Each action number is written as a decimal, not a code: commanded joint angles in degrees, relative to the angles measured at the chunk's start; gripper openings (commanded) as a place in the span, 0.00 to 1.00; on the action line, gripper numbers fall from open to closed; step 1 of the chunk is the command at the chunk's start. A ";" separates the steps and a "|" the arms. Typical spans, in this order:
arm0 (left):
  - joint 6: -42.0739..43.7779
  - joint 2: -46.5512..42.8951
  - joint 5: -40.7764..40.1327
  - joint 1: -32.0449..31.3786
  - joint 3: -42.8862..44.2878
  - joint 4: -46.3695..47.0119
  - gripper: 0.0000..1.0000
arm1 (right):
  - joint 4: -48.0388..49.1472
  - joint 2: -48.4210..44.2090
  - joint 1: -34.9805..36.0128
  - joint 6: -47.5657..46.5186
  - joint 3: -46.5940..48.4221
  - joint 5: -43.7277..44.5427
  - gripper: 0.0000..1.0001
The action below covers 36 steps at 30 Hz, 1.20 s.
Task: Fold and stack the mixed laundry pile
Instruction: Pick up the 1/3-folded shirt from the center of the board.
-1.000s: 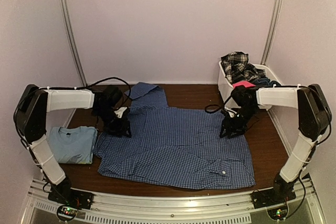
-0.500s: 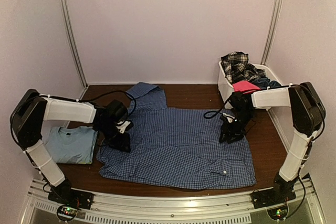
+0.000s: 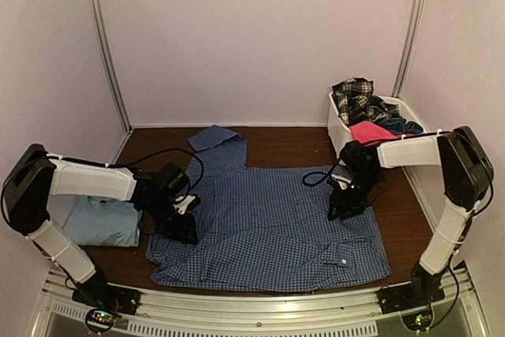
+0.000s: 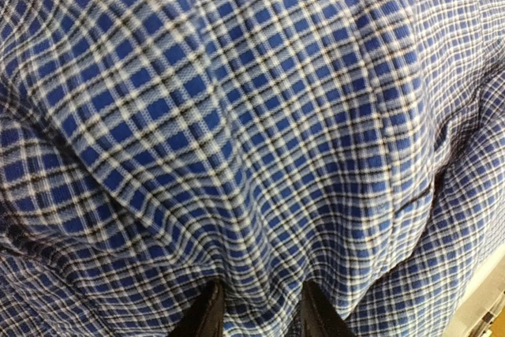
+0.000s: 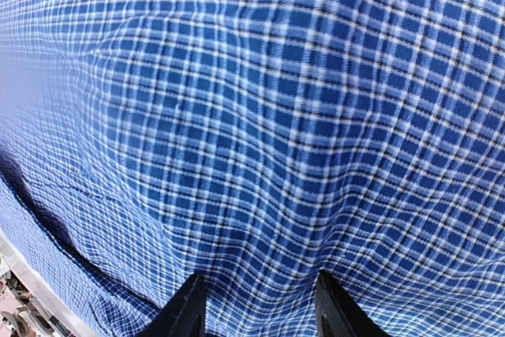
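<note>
Blue checked shirt (image 3: 268, 230) lies spread on desk (image 3: 284, 141). At its left edge, left hand (image 3: 186, 231) grips puckered cloth; right hand (image 3: 341, 207) rests half open on cloth near its right edge.

**Left wrist view.** The blue small-check button shirt (image 4: 252, 116) runs past all four edges. The left gripper (image 4: 256, 309) is cropped at 6 o'clock, so you see only two finger stubs and cannot tell whether cloth is pinched.

**Right wrist view.** The right gripper (image 5: 256, 305) is cropped the same way. The weave blurs toward 10 o'clock.

**Top view.** The left arm (image 3: 87, 183) covers the 12 o'clock edge of the light blue T-shirt (image 3: 99, 222). The right arm (image 3: 410, 150) hides the 6 o'clock rim of the white basket (image 3: 338, 128). The dark navy pieces (image 3: 398, 125) are too small for you to separate.
</note>
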 commanded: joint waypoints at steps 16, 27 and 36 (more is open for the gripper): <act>7.03 -5.99 -2.49 16.99 25.47 0.22 0.98 | 13.77 -18.98 -10.54 2.30 4.35 7.74 0.84; 8.62 3.26 -3.96 22.24 30.06 4.82 0.97 | 29.23 -12.07 -12.75 6.06 -3.03 5.83 0.68; 12.02 19.76 -3.27 22.72 34.85 5.20 0.70 | 35.29 -6.35 -11.39 4.13 -3.67 15.01 0.63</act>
